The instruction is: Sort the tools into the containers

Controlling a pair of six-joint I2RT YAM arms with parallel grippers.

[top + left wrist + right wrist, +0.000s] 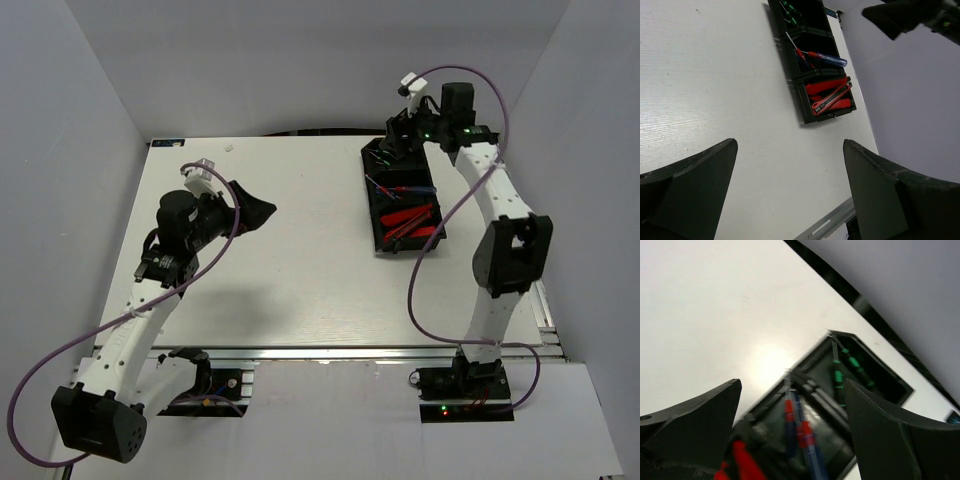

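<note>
The black three-compartment tray (373,205) lies at the table's right. Its near compartment holds the red-and-black knives (408,220), the middle one the blue and red screwdrivers (400,189), the far one the black-and-green screwdrivers (789,11). The tray (801,102) and its tools also show in the left wrist view. My right gripper (396,136) hovers open and empty above the tray's far end; its view shows the green screwdrivers (839,376) and the blue and red ones (802,432) below, blurred. My left gripper (258,210) is open and empty above the table's left.
Purple cables (440,240) loop along both arms; the right one hangs beside the tray. Grey walls enclose the white table (290,270) on three sides. An aluminium rail (350,350) runs along the near edge.
</note>
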